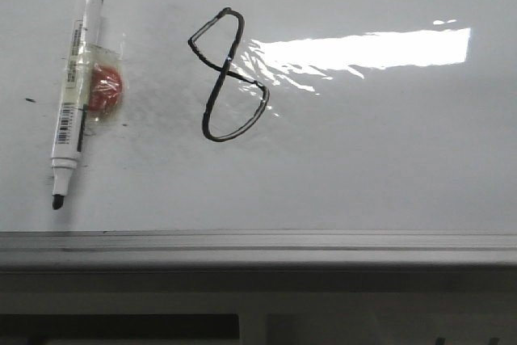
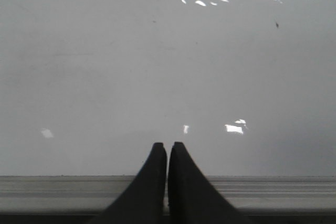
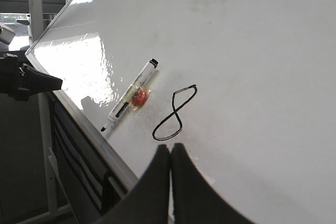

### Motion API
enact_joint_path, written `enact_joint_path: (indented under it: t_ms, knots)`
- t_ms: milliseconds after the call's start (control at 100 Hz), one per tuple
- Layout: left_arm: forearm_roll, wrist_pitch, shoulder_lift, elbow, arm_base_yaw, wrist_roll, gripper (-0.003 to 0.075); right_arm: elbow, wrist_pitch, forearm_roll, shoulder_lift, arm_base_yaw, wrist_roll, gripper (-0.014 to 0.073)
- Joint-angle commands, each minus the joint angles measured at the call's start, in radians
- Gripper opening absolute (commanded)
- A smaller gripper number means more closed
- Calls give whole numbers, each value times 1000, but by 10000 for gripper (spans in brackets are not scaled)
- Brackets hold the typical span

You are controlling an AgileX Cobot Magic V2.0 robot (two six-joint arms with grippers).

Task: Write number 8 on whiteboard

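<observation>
A black hand-drawn number 8 stands on the glossy whiteboard, left of the middle in the front view. It also shows in the right wrist view on the whiteboard. A white marker with a black tip lies uncapped on the board left of the 8, with a red blob under clear tape beside it; the marker shows in the right wrist view too. My left gripper is shut and empty over the board's near edge. My right gripper is shut and empty, well away from the 8.
The board's pale grey frame edge runs along the front. A bright window glare lies right of the 8. My left arm shows dark beyond the board's edge in the right wrist view. A metal stand post is below it.
</observation>
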Motion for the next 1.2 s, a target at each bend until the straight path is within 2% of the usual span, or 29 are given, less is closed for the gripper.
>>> enact_joint_path:
  t_ms: [0, 790, 1010, 1070, 1190]
  knots:
    - [-4, -40, -29, 40, 1, -4, -20, -25, -73, -14, 25, 0, -2, -63]
    - [-4, -40, -29, 40, 1, -4, -20, -9, -82, -12, 25, 0, -2, -63]
    - [-4, -40, -29, 40, 1, -4, -20, 114, -342, -1, 23, -10, -2, -63]
    - [-4, -40, -29, 40, 1, -4, -20, 150, -399, 73, 23, -35, -15, -63]
    - [-4, -40, -29, 40, 1, -4, -20, 217, -491, 195, 23, -152, -51, -63]
